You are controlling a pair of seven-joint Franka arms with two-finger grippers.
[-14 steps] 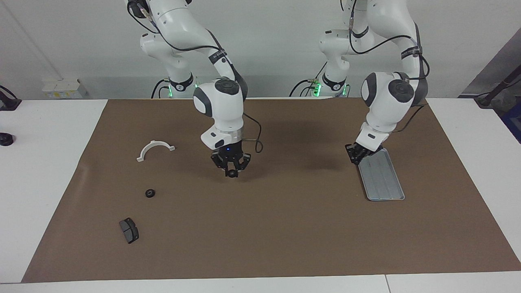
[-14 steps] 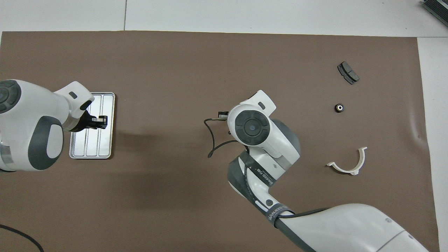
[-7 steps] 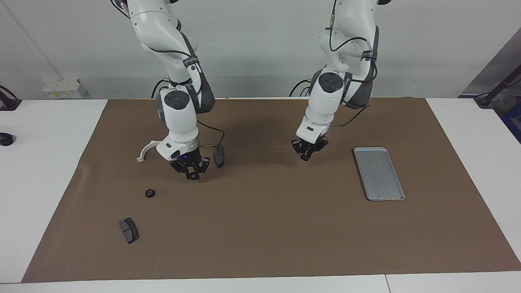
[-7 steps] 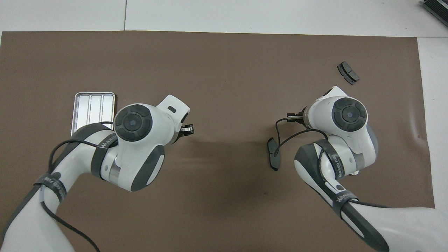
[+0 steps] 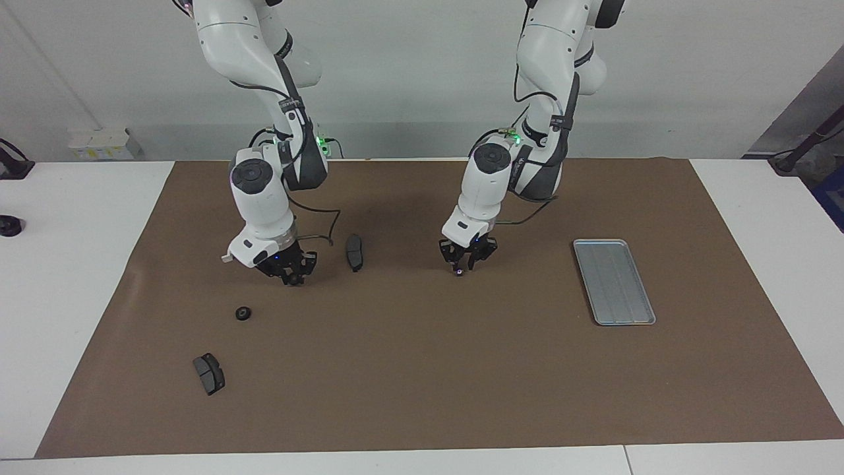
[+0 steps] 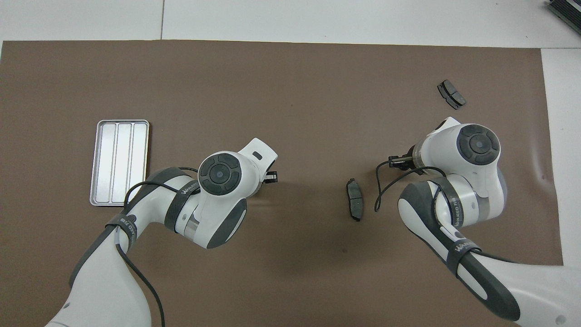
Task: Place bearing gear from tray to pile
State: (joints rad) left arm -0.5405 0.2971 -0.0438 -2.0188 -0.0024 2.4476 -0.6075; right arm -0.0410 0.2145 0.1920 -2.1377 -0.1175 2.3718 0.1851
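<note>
The silver-grey tray (image 5: 613, 280) lies bare at the left arm's end of the mat; it also shows in the overhead view (image 6: 119, 162). My right gripper (image 5: 289, 277) is opening to let go of a small black bearing gear and hangs low over the mat, beside the white half-ring bracket (image 5: 226, 258), which it mostly hides. The pile around it holds a black gear (image 5: 243, 313) and two dark brake pads (image 5: 209, 373) (image 5: 355, 251). My left gripper (image 5: 463, 264) hangs over the middle of the mat, well clear of the tray.
The brown mat (image 5: 422, 369) covers most of the white table. In the overhead view the brake pads (image 6: 451, 94) (image 6: 354, 205) show, while the right arm hides the bracket and the loose gear. A black object (image 5: 9, 225) sits off the mat.
My right gripper has carried the gear from the middle of the mat to beside the bracket. My left gripper has left the tray and moved to the middle of the mat.
</note>
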